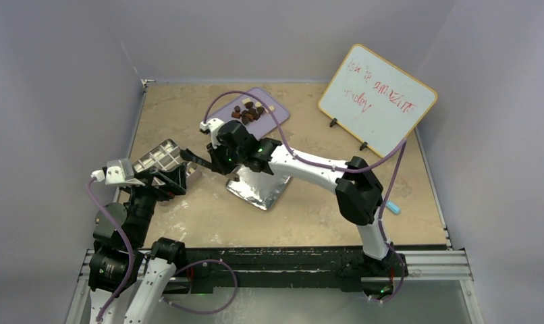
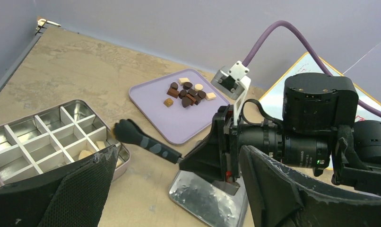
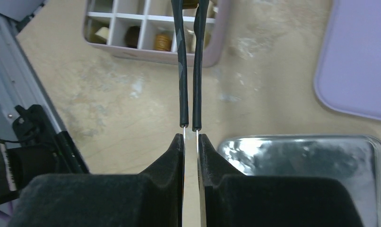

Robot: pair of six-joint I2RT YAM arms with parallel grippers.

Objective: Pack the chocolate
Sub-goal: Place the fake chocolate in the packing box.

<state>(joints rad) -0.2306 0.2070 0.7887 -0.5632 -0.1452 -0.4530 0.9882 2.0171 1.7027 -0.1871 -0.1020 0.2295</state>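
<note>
Left wrist view: tiny dark, caramel and cream chocolate lumps (image 2: 187, 93) are heaped on a flat lilac tray (image 2: 174, 123) at centre frame. A few more sit in a silver compartmented tin (image 2: 18, 130) at left. Right gripper (image 3: 191, 142) is clenched on black-tipped metal tongs (image 2: 148, 144), tips at the tin's rim. Left gripper (image 2: 177, 150) is spread wide, grasping nothing. A shiny silver square (image 2: 203, 201) lies lower centre.

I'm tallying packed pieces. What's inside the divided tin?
Most cells of the divided tin show bare metal. The row nearest the tongs holds a few chocolates: cream, dark and caramel. The tongs' tips cover part of the corner cell, hiding its contents.
</note>
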